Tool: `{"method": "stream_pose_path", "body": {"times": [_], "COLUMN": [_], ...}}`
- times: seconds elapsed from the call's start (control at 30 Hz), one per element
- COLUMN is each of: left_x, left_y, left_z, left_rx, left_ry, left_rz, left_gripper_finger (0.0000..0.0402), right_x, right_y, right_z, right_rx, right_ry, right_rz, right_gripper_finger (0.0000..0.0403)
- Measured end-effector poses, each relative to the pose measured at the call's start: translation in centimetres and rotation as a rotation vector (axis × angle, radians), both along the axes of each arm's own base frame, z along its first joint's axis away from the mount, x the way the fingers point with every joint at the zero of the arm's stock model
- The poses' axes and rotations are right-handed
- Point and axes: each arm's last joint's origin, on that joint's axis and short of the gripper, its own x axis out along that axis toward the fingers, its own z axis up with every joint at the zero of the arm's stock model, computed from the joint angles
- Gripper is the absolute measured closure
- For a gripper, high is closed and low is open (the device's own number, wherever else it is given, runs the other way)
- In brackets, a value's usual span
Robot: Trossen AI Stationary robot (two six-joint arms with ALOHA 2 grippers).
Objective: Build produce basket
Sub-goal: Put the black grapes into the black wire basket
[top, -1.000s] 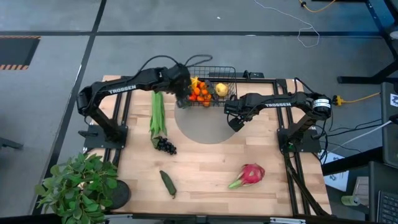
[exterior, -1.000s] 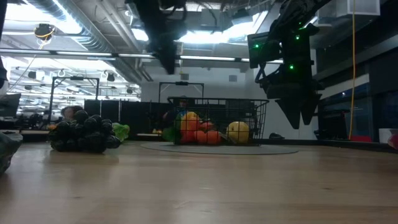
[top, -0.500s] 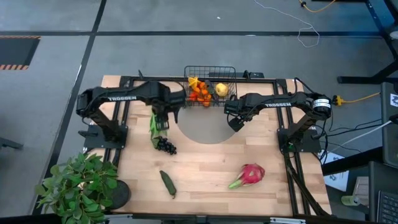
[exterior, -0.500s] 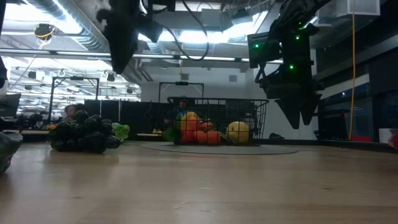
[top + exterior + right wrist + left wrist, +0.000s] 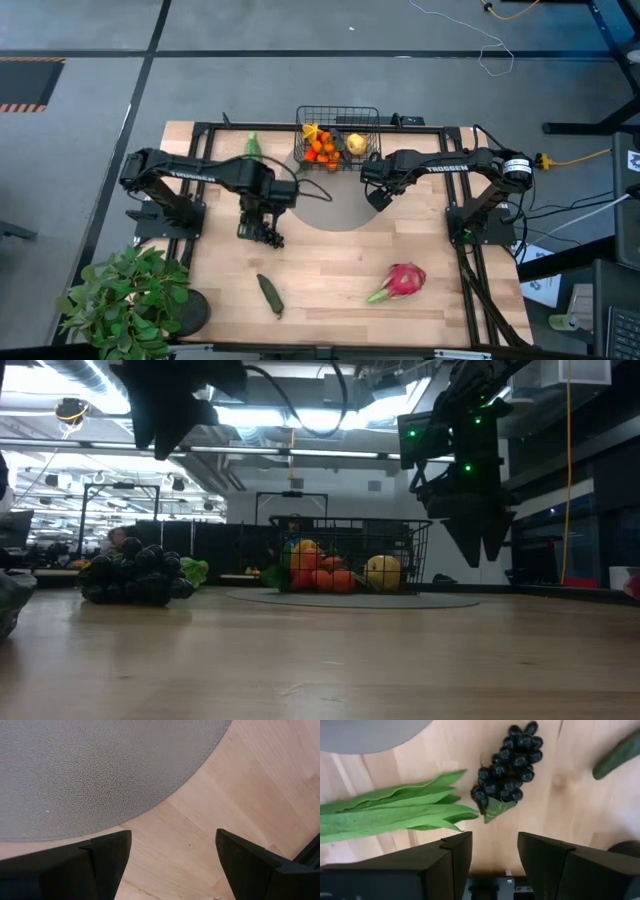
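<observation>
Corn husk (image 5: 390, 815) long axis toward grapes (image 5: 510, 767); left gripper (image 5: 492, 852) above, fingers apart.

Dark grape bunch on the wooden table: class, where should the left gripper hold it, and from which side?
Probably from straight above, closing across the narrower width of the dark grape bunch. It lies flat, elongated and lumpy, beside the long green corn husk; the open left gripper hovers near it.

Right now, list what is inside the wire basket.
Inside the basket: small oranges, a yellow starfruit and a round yellow fruit. Anything beneath that pile is covered. Grapes, cucumber and dragon fruit lie outside it.
</observation>
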Motion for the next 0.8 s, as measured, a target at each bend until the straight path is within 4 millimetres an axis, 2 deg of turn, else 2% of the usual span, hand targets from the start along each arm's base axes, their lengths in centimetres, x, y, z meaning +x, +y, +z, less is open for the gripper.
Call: {"method": "stream_pose_path", "body": {"times": [0.2, 0.3, 0.4, 0.57, 0.63, 0.73, 0.8], "left_x": [-0.4, -1.7, -3.3, -7.2, -8.6, -10.0, -10.3], "left_y": [-1.4, -1.8, -1.7, -1.1, -0.9, -0.7, -0.7], "left_z": [0.0, 0.6, 1.9, 4.0, 4.5, 3.9, 3.3], "left_rx": [0.004, 0.010, 0.007, -0.006, -0.026, -0.047, -0.074], "left_ry": [0.029, 0.079, 0.058, -0.126, -0.264, -0.437, -0.564], "left_rz": [-0.052, -0.037, 0.009, 0.066, 0.074, 0.095, 0.104], "left_gripper_finger": [0.0255, 0.0255, 0.0255, 0.0255, 0.0255, 0.0255, 0.0255], "right_x": [0.2, 0.2, 0.2, 0.2, 0.2, 0.2, 0.2], "right_y": [0.0, 0.0, -0.1, -0.1, -0.1, -0.1, -0.1], "right_z": [0.0, 0.0, 0.0, 0.0, 0.0, 0.0, 0.0], "right_rx": [-0.004, -0.004, -0.005, -0.005, -0.006, -0.005, -0.006], "right_ry": [-0.017, -0.017, -0.020, -0.021, -0.021, -0.021, -0.021], "right_rz": [0.000, 0.000, 0.000, -0.001, -0.004, -0.004, -0.004], "right_gripper_finger": [0.0124, 0.0124, 0.0124, 0.0124, 0.0124, 0.0124, 0.0124]}}
